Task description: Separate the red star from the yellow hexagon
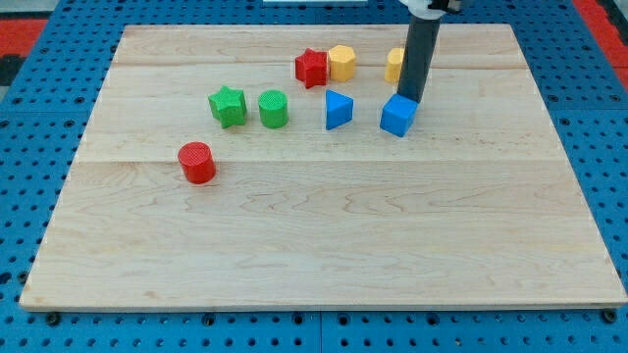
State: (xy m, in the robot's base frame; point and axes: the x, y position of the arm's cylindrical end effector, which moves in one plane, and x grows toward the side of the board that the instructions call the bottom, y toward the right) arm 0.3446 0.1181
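We note the red star (pixel 311 68) and the yellow hexagon (pixel 341 62) side by side and touching, in the upper middle of the frame near the top edge of the wooden board (pixel 324 245). That contact is what the task asks us to undo, and it is not yet undone.

We have no claw to open or close: the arm ends in a plain dark rod, and my tip (pixel 408 100) sits in the upper right of the frame, just behind the blue cube (pixel 397 115). A second yellow block (pixel 394 66) is half hidden behind the rod; its shape we cannot tell.

The tip is well to the right of the pair, with the hexagon between it and the star. We judge that a push from here would drive both together, so the tip likely needs to come round to the seam between them.

Elsewhere: blue wedge-like block (pixel 338 109), green star (pixel 228 106), green cylinder (pixel 273 109), red cylinder (pixel 197 163), all apart from the pair.
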